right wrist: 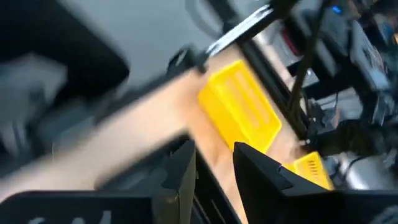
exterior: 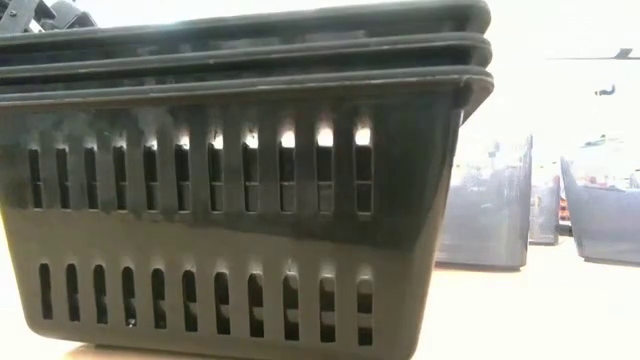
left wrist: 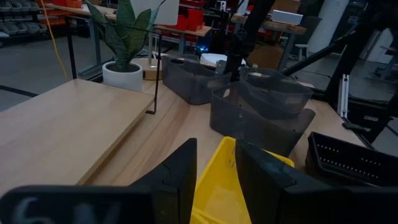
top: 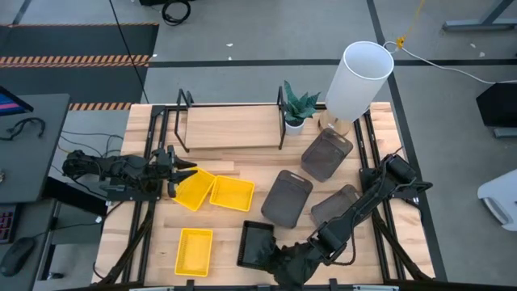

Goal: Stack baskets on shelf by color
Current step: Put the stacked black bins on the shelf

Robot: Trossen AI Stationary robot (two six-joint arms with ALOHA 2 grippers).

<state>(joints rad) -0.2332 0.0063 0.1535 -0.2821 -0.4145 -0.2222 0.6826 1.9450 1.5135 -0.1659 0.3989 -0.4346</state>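
Observation:
My left gripper [top: 186, 171] at the table's left is part open above a yellow basket [top: 196, 192]. A second yellow basket [top: 233, 194] lies beside it, and a third [top: 194, 250] lies near the front edge. Three black mesh baskets [exterior: 240, 200] sit nested in one stack [top: 257, 244] at the front. My right gripper [top: 275, 259] is at that stack's near right corner. Three dark grey baskets [top: 327, 153], [top: 287, 198], [top: 335, 204] lie on the right half. The shelf [top: 230, 125] stands at the back with its plank bare. My left gripper is above the yellow basket with nothing between its two fingers. The fingers come nearly level from the table's left. The basket sits skewed, its far corner beside the second yellow basket. My right gripper moves part open over the black stack at its near right corner. It is not yet in contact with the stack, and its wrist view is blurred. The stack stands upright.
A potted plant [top: 297, 109] stands at the shelf's right end post, and a tall white cylinder [top: 359, 77] stands at the back right. Black frame rails [top: 149, 218] run along both table sides. Bare wood lies between the shelf and the yellow baskets.

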